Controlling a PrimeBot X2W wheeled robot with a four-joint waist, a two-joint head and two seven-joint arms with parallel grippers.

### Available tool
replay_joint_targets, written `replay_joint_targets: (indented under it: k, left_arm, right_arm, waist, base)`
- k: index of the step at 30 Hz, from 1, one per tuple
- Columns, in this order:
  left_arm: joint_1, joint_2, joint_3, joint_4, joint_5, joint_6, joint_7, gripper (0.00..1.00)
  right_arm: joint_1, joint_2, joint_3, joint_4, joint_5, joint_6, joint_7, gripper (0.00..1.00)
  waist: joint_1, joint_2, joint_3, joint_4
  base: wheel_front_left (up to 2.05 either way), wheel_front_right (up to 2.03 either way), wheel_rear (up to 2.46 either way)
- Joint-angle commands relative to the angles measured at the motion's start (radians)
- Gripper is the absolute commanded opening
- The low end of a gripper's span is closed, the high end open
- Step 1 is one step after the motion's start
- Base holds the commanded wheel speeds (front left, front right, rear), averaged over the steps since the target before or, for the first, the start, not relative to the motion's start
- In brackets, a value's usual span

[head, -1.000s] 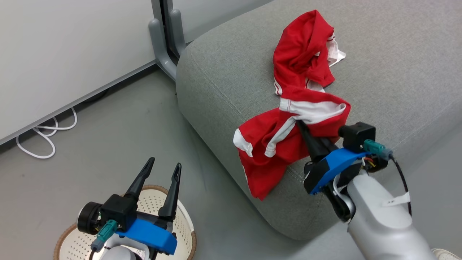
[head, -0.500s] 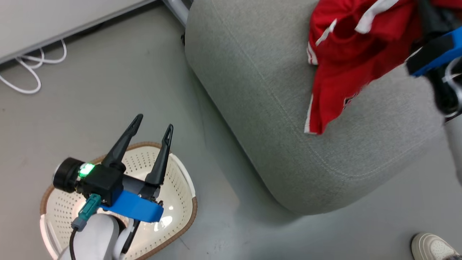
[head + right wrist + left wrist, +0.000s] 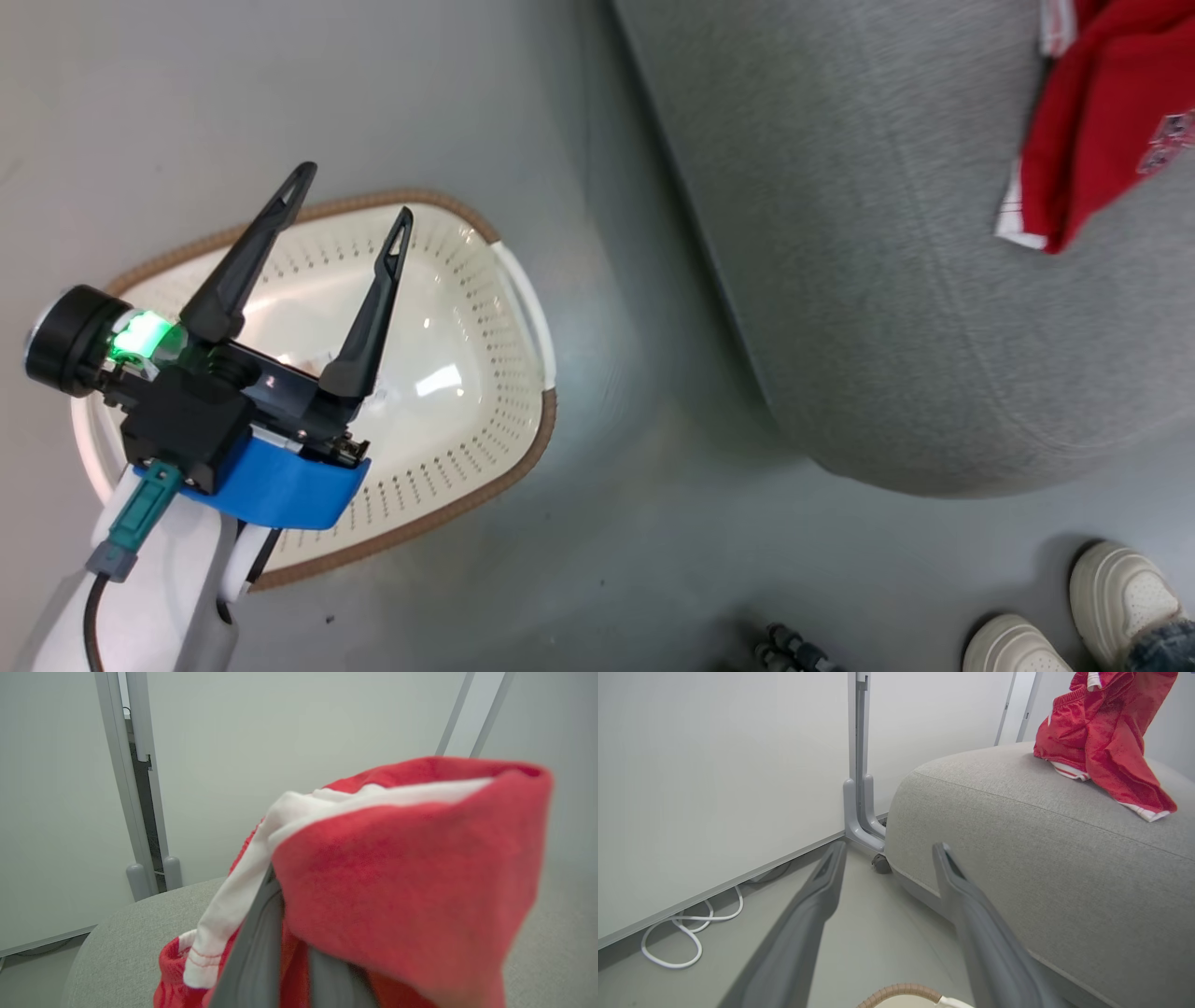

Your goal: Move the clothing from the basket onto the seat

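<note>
The red sports garment (image 3: 411,882) hangs from the right tool (image 3: 285,952), which is clenched on a fold, and its lower end rests on the grey sofa (image 3: 887,280) near the rounded edge. The basket (image 3: 523,448) stands on the floor beside the sofa. The left tool (image 3: 353,196) is above it, released and carrying nothing. Likely trouble: cloth draped over the fingers could snag on letting go and be dragged off the edge onto the floor.
</note>
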Motion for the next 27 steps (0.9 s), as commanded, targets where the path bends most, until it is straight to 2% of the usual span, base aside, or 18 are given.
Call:
replay_joint_targets:
  k: [1, 7, 17, 18, 19, 20, 27]
  left_arm:
    - [-0.023, 0.007, 0.009, -0.014, 0.009, -0.001, -0.003, 1.00]
    - [-0.029, 0.010, 0.019, -0.031, 0.015, -0.001, -0.003, 1.00]
    - [-0.047, 0.003, 0.018, -0.012, 0.015, -0.001, -0.003, 1.00]
    - [-0.048, 0.001, 0.019, -0.010, 0.014, -0.001, -0.003, 1.00]
    - [-0.049, -0.001, 0.018, -0.007, 0.014, -0.001, -0.003, 1.00]
    - [-0.049, -0.003, 0.018, -0.005, 0.013, -0.001, -0.003, 1.00]
    - [-0.046, -0.023, 0.017, 0.010, 0.011, -0.001, -0.003, 1.00]
  right_arm:
    - [0.010, 0.009, -0.015, 0.012, -0.010, 0.000, -0.025, 0.00]
    - [0.040, 0.058, -0.042, 0.090, -0.001, 0.000, -0.079, 0.00]
    - [0.053, 0.068, -0.020, 0.165, -0.003, 0.000, -0.110, 0.00]
    - [0.053, 0.067, -0.019, 0.171, -0.003, 0.000, -0.110, 0.12]
    - [0.053, 0.066, -0.017, 0.176, -0.004, 0.000, -0.110, 0.12]
    - [0.052, 0.066, -0.015, 0.180, -0.006, 0.000, -0.111, 1.00]
    - [0.074, 0.074, 0.003, 0.193, -0.021, 0.000, -0.118, 1.00]
  waist:
    - [-0.0002, 0.0000, 0.079, 0.050]
    - [-0.0002, 0.0000, 0.117, 0.062]
    - [-0.0002, 0.0000, 0.107, 0.063]
    - [-0.0002, 0.0000, 0.104, 0.063]
    - [-0.0002, 0.0000, 0.101, 0.062]
    - [-0.0002, 0.0000, 0.098, 0.061]
    - [-0.0002, 0.0000, 0.057, 0.066]
  base:
    - [0.00, 0.00, 0.00]
    - [0.00, 0.00, 0.00]
    - [0.00, 0.00, 0.00]
    - [0.00, 0.00, 0.00]
    - [0.00, 0.00, 0.00]
    - [0.00, 0.00, 0.00]
    - [0.00, 0.00, 0.00]
